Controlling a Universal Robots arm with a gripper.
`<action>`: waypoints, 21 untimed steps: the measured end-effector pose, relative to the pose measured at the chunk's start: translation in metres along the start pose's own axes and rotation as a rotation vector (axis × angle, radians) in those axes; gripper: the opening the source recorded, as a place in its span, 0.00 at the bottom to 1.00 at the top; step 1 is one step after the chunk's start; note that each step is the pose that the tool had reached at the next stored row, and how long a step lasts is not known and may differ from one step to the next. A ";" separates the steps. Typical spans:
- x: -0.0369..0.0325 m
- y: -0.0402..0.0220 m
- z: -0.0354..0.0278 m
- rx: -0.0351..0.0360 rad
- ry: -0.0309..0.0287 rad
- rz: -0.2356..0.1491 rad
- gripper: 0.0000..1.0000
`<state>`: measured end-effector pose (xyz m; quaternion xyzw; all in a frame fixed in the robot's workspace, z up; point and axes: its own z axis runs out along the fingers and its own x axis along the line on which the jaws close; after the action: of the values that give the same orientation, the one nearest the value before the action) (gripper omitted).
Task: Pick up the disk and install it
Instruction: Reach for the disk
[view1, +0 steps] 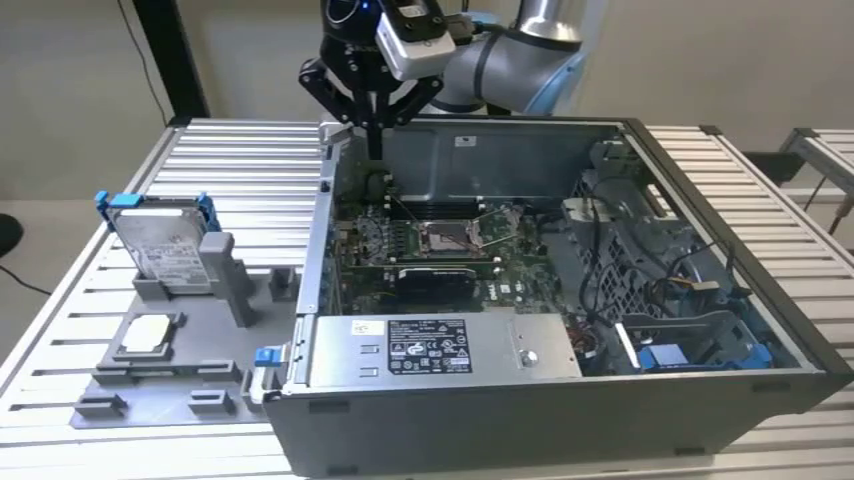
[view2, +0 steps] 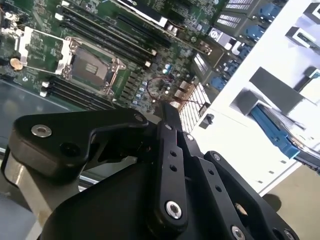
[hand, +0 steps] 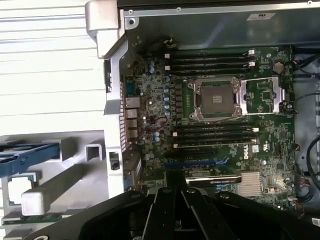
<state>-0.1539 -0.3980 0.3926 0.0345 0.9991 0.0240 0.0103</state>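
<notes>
A silver table (view1: 240, 160) made of long slats runs across the frame. A big open computer box (view1: 534, 420) sits on it in the middle and right. A flat grey holder (view1: 174, 385) sits at the lower left, just beside the box.

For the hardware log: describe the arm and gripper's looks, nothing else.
The arm has rounded silver-grey joints with a pale blue cap. A white-and-grey camera box sits at the wrist. The gripper is black, with flat linkage bars pinned by silver screws.
</notes>
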 end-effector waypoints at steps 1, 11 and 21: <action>0.0019 -0.0001 0.0000 -0.0001 -0.0001 0.000 0.00; 0.0138 -0.0007 -0.0003 0.0000 0.0000 0.000 0.00; 0.0286 -0.0018 -0.0006 0.0000 0.0000 0.000 0.00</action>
<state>-0.1826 -0.3978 0.3926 0.0345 0.9991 0.0240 0.0103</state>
